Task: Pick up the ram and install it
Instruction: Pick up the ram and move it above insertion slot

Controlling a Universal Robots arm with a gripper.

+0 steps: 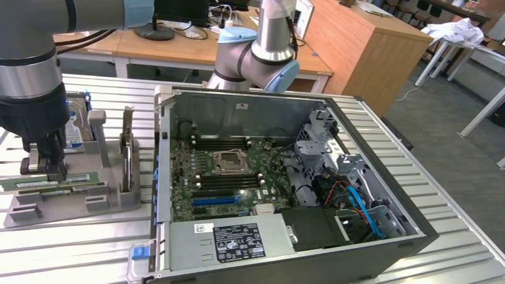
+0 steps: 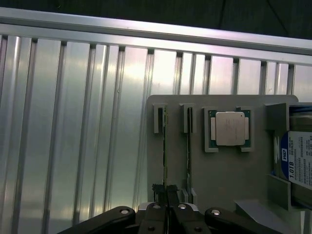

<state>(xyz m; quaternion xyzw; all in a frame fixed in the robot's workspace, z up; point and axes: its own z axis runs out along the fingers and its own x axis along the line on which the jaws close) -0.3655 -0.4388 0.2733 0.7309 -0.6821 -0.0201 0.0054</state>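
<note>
Because your gripper (image 2: 167,191) is clenched on the ram (image 2: 165,146), judge that hold first. The two fingertips meet across the board's thin upper edge, roughly mid-length as the exterior view shows it. The stick is held on edge above the grey holder (image 2: 224,180).

You should expect it to be light and stiff along its length, yet thin and brittle. A twist or a sideways knock would likely stress the chips and the contact edge below. The flat faces look smooth, the label especially, so a pinch this narrow could let the stick pivot. A central hold across the thickness, clear of the contacts, seems soundest.

Just beside it a second stick (image 2: 188,146) stands in a slot, apart from the fingers. Further along the holder lies the square CPU chip (image 2: 230,127), and beyond that the blue-labelled hard drive (image 2: 297,163).

The holder rests on the slatted metal table (image 1: 79,248). To the exterior view's right of it lies the open computer case (image 1: 379,254), its motherboard (image 1: 236,189) facing up. The dark memory slots (image 1: 225,142) flank the empty processor socket (image 1: 233,160), well apart from the ram.
</note>
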